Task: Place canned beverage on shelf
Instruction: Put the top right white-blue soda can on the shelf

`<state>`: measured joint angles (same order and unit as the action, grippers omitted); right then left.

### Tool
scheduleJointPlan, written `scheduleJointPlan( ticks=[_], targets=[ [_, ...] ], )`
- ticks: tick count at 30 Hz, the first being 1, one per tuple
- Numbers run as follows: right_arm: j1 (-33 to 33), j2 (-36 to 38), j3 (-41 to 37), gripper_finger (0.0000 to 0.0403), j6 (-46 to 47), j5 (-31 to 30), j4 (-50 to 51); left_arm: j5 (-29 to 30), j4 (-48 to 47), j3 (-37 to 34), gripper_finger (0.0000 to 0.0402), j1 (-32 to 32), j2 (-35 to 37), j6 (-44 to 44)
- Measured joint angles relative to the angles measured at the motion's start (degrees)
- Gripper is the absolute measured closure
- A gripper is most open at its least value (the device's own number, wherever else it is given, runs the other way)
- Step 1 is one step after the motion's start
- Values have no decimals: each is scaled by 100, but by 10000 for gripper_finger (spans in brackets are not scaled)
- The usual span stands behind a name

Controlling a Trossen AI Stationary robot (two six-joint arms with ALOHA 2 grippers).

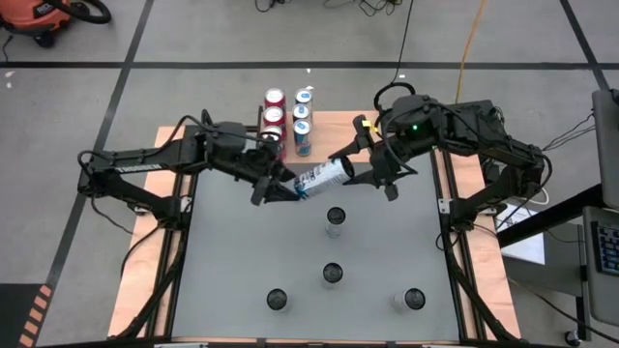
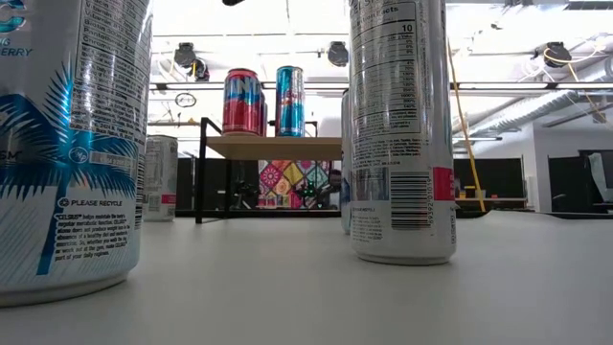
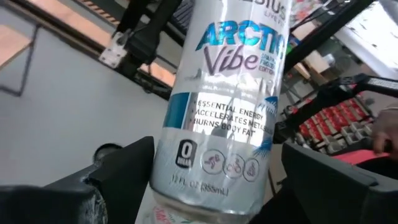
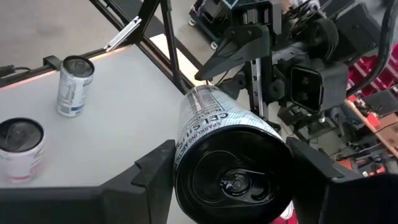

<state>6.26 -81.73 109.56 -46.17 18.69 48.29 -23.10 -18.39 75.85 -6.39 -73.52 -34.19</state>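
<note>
A white can (image 1: 320, 177) is held tilted above the table (image 1: 232, 251) — pinched by the right gripper (image 1: 360, 174); the left gripper (image 1: 287, 190) is spread around its other end.

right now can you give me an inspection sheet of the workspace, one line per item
surface: grey table top on a wooden board, open space at its sides.
job's things: white-and-blue can held tilted in the air between both arms; shelf at the far edge carries six upright cans; four more cans stand on the table.
clutter: nothing seen.
grippers: left gripper has open fingers around the can's bottom end; right gripper is pinching its top end.
cables: yellow cord and dark cables on the floor behind.
surroundings: taped floor lines, orange vacuum far left, workshop behind.
</note>
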Motion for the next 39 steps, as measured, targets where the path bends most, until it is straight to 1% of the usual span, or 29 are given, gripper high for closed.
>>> scheduleJointPlan(
  ticks=[3, 5, 7, 12, 14, 17, 19, 23, 27, 33, 36, 39],
  targets=[
    [0, -1, 0, 199, -22, -18, -63, -63, 49, 7, 44, 30, -68, 1],
    [0, -40, 0, 199, -18, -21, -50, -49, 2, -2, 52, 55, -84, 0],
    [0, -56, 0, 199, -15, -28, -56, -47, -8, -2, 70, 72, -75, 0],
    [0, -86, 0, 199, 23, 5, -54, -69, -35, -2, 134, 85, -73, 25],
    [0, -87, 0, 196, 60, -4, -41, -75, -33, -2, 153, 83, -71, 47],
    [0, -87, 0, 176, 284, -42, -39, -88, -31, -2, 156, 82, -71, 3],
    [0, -90, 0, 155, 467, -48, -40, -97, -12, -2, 156, 82, -71, -19],
    [4, -92, 0, 108, 877, -89, -89, -55, -11, -2, 143, 78, -71, -1],
    [3, -92, 0, 79, 1471, -79, -90, -30, -37, -2, 145, 77, -71, 6],
    [2, -45, 0, 73, 2629, -66, -68, 47, 47, -2, 148, 78, -71, 115],
    [2, 30, 0, 75, 3420, -80, -58, 195, 215, -2, 148, 78, -71, 286],
    [64, 92, 7, 75, 4486, -125, -54, 473, 478, -2, 148, 82, -69, 498]
  ],
)
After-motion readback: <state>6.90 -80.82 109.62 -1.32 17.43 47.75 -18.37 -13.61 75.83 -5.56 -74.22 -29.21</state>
